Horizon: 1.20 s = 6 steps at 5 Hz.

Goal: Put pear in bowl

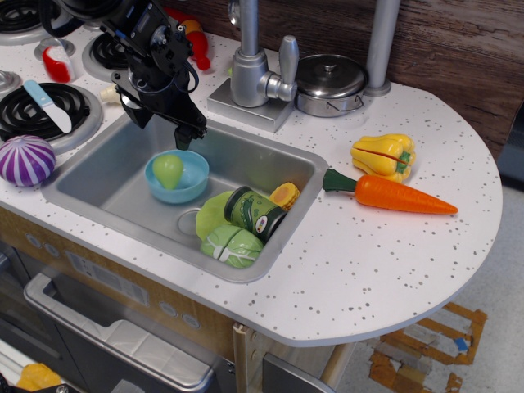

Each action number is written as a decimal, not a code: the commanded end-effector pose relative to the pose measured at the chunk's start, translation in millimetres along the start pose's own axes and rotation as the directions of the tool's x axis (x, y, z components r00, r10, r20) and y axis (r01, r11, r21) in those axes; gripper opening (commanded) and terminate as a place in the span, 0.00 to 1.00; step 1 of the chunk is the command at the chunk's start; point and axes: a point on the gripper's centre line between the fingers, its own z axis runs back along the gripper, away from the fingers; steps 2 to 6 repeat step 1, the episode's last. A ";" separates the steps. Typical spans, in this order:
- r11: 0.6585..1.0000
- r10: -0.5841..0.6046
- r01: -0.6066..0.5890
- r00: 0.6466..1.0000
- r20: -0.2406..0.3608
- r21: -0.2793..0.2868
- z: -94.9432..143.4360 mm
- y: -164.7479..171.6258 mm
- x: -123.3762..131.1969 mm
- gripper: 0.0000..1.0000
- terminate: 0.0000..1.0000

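Note:
The light-green pear (169,170) lies inside the light-blue bowl (190,182), which sits in the left half of the grey sink (270,164). My black gripper (160,127) hangs just above and behind the bowl, over the sink's back-left rim. Its fingers (182,136) stand apart and hold nothing. The pear is free of the gripper.
In the sink to the right of the bowl lie a lime-green plate (211,214), a cabbage half (233,245), a dark can (255,213) and an orange slice (286,195). A faucet (250,57), pot (329,82), yellow pepper (383,155), carrot (393,195) and purple onion (26,160) stand around it.

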 end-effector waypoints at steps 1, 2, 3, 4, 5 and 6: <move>1.000 -0.008 0.008 1.000 0.030 0.011 5.8 6.5 6.5 1.00 1.00; 1.000 -0.008 0.008 1.000 0.030 0.011 5.8 6.5 6.5 1.00 1.00; 1.000 -0.008 0.008 1.000 0.030 0.011 5.8 6.5 6.5 1.00 1.00; 1.000 -0.008 0.008 1.000 0.030 0.011 5.8 6.5 6.5 1.00 1.00; 1.000 -0.008 0.008 1.000 0.030 0.011 5.8 6.5 6.5 1.00 1.00; 1.000 -0.008 0.008 1.000 0.030 0.011 5.8 6.5 6.5 1.00 1.00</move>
